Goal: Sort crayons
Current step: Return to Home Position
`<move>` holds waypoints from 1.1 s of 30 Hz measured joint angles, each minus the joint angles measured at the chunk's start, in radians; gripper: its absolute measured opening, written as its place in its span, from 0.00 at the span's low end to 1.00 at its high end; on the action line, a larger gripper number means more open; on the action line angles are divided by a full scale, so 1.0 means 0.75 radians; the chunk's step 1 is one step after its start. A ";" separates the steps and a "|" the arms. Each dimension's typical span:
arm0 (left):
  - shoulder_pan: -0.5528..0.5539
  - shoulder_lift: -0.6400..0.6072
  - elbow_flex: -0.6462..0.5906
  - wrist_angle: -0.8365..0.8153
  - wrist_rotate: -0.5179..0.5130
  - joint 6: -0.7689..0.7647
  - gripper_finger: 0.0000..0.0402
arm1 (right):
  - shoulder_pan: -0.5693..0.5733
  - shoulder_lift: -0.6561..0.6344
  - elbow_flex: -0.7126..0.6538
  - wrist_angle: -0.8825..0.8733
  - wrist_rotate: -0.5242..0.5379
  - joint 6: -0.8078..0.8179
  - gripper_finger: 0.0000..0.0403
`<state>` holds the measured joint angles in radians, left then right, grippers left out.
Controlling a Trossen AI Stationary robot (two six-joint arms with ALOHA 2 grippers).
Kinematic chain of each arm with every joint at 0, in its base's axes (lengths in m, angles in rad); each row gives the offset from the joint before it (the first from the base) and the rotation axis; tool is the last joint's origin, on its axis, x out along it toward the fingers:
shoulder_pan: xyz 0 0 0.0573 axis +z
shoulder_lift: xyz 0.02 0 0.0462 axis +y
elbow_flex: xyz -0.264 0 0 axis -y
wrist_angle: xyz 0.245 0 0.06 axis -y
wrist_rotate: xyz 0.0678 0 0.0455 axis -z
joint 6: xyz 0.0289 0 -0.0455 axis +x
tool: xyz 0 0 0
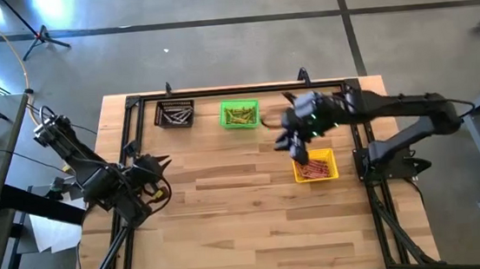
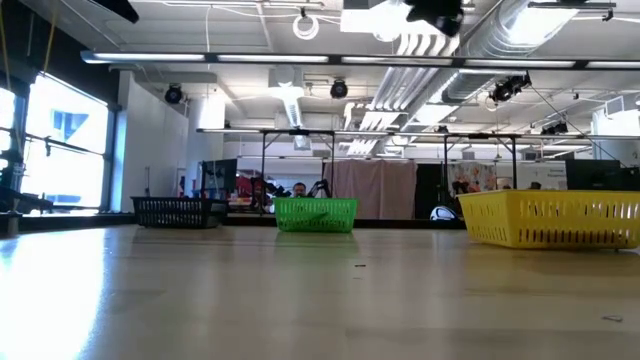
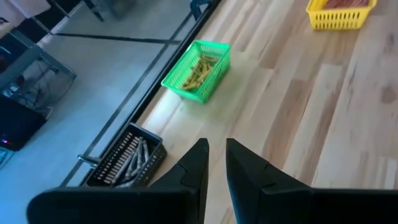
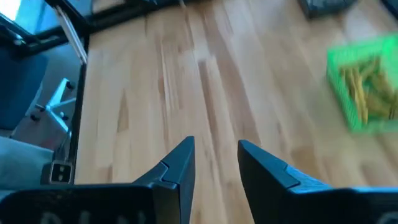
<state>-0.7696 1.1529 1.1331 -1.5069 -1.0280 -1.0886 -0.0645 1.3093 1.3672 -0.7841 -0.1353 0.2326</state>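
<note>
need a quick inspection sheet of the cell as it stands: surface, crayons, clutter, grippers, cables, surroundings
Surface: wooden table, no loose crayons seen.
Job's things: yellow crayons in green bin; grey crayons in black bin; red crayons in yellow bin.
Clutter: tiny speck on the wood, too small to identify.
Grippers: left gripper narrowly open, empty, at the table's left edge; right gripper open, empty, raised by the yellow bin.
Cables: wire loops on the left arm; cable on the floor.
Surroundings: tripod, papers.
</note>
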 joint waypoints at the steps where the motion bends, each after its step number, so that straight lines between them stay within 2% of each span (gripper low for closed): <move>1: 0.000 -0.009 -0.010 0.010 -0.009 0.000 0.11 | 0.031 -0.034 -0.040 -0.012 0.033 0.030 0.26; 6: 0.026 -0.038 -0.037 0.055 -0.017 0.000 0.11 | 0.143 -0.233 -0.341 0.099 0.143 0.223 0.26; 13: 0.076 -0.056 -0.054 0.123 -0.044 0.000 0.11 | 0.179 -0.543 -0.861 0.758 0.202 0.376 0.26; 18: 0.122 -0.056 -0.054 0.127 -0.048 0.000 0.11 | 0.165 -0.706 -1.119 1.117 0.255 0.412 0.26; 28: 0.220 -0.056 -0.054 0.245 -0.052 0.000 0.11 | 0.165 -0.948 -1.405 1.231 0.439 0.409 0.26; 33: 0.246 -0.056 -0.054 0.299 -0.052 0.002 0.11 | 0.165 -1.063 -1.532 1.369 0.462 0.399 0.26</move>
<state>-0.5850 1.1107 1.0924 -1.2826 -1.0668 -1.0872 0.0589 0.5123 0.2185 0.2430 0.2109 0.5321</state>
